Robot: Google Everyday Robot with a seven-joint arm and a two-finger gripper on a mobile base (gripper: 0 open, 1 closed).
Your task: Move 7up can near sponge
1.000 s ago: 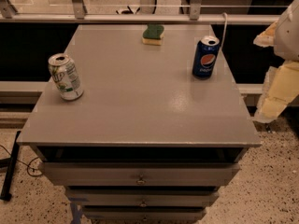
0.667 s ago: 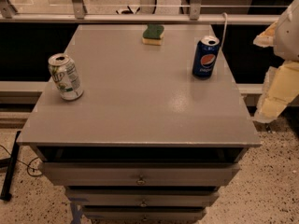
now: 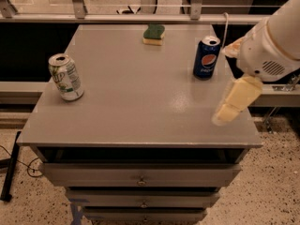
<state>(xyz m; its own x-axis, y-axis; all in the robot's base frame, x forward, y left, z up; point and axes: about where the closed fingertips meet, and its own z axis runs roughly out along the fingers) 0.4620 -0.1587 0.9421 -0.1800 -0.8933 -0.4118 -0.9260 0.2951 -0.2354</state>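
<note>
The end effector point(image 3: 232, 104) hovers at the desk's point(image 3: 140, 109) right edge; it is open, not clenched. The 7up can point(image 3: 65, 77) stands far left of it, the sponge point(image 3: 153, 34) beyond-left. Best approach: swing left, avoiding the Pepsi can point(image 3: 206, 57), and grasp mid-body.

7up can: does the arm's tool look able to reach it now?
Probably yes. The tool hangs over the right edge of the tabletop, the 7up can stands far left, with nothing between them; the Pepsi can sits behind that path.

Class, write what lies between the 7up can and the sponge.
Nothing: the camera view shows bare tabletop between the 7up can and the sponge. The hand hovers at the right edge.
</note>
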